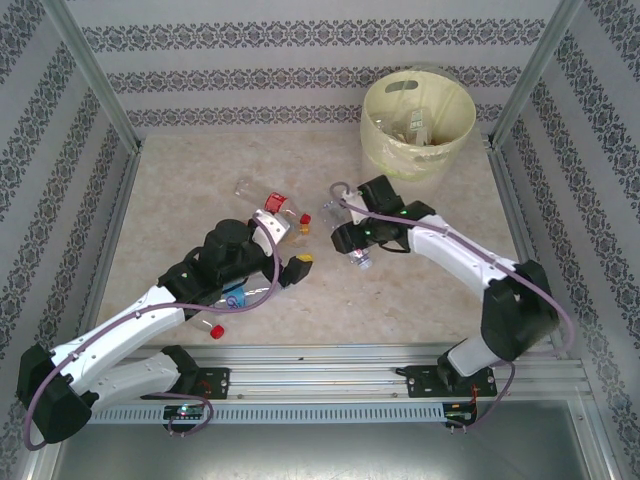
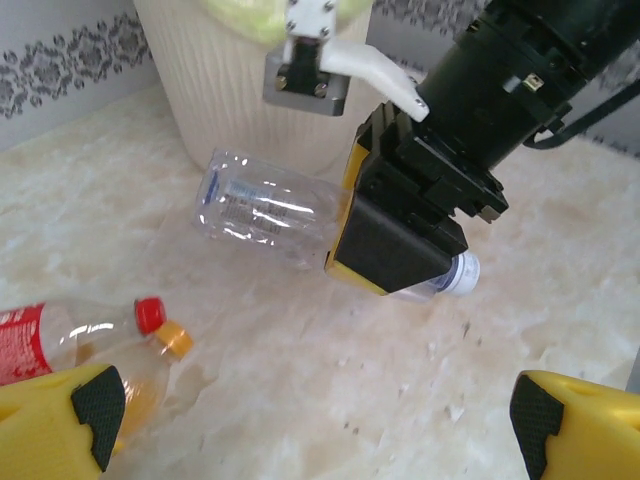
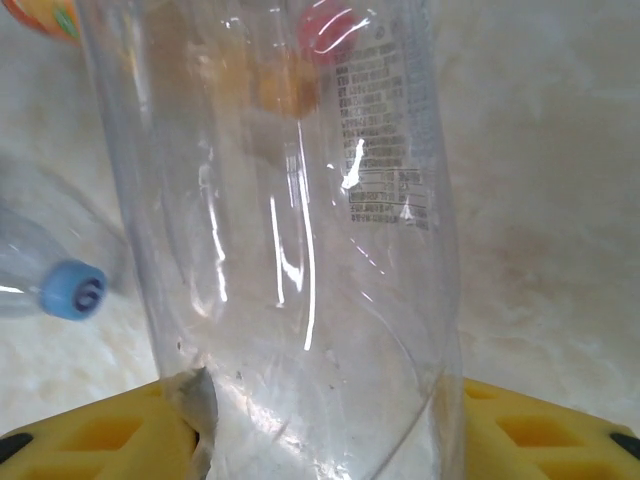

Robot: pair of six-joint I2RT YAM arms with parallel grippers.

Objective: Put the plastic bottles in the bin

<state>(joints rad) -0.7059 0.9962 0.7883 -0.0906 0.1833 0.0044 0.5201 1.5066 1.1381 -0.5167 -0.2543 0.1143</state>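
Clamping a clear bottle point(image 1: 359, 259) with the right gripper point(image 1: 348, 240) near mid-table in the overhead view, well short of the bin point(image 1: 400, 152) at the far right corner, bottles showing inside it. Holds the left gripper point(image 1: 290, 245) spread wide and empty beside loose bottles point(image 1: 272, 203) lying on the table point(image 1: 180, 190), more tucked under that arm. From the left wrist, shows its own fingertips point(image 2: 85, 415) far apart with nothing between, the right gripper point(image 2: 395, 240) closed across the clear bottle point(image 2: 255, 208) close to its white cap point(image 2: 461, 274), the bin point(image 2: 220, 100) just behind, a red-capped bottle point(image 2: 60, 345) and an orange-capped bottle point(image 2: 165, 350) lying at lower left. From the right wrist, presses yellow fingers point(image 3: 90, 440) against both sides of the clear bottle point(image 3: 300, 250), a blue cap point(image 3: 75, 290) resting on the table off to the left.
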